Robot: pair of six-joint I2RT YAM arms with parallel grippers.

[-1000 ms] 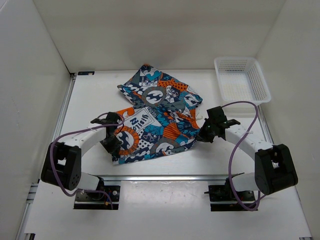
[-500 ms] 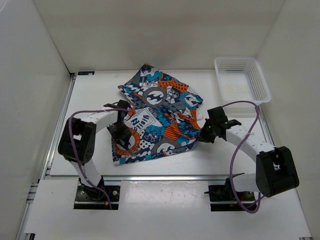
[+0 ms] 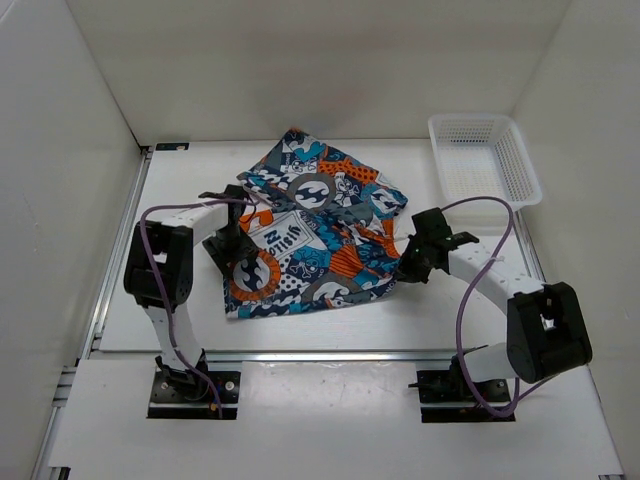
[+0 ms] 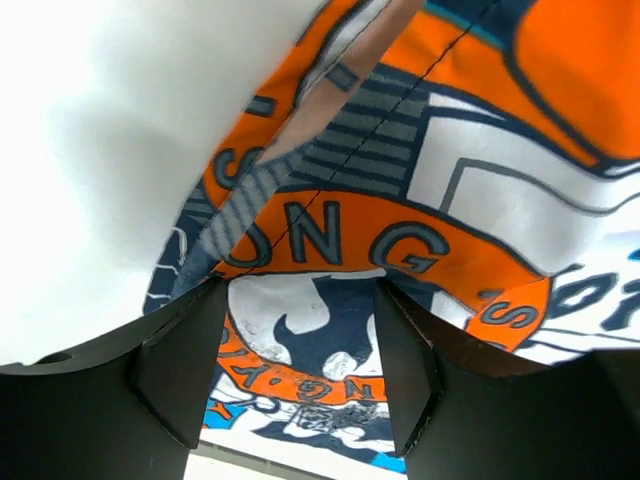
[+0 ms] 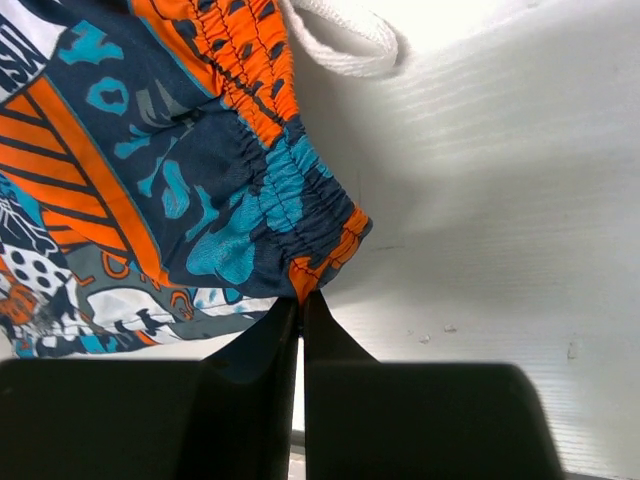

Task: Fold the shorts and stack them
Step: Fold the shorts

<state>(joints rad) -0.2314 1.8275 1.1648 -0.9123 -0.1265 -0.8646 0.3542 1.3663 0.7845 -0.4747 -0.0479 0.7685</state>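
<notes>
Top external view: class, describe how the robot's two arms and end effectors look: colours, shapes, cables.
The left arm and right arm share one build: white tubular links between chunky black joint housings, with a thin purple cable looping along each. The left end effector and right end effector are black, each with two flat wedge-shaped fingers.

Bright even light, soft shadows
</notes>
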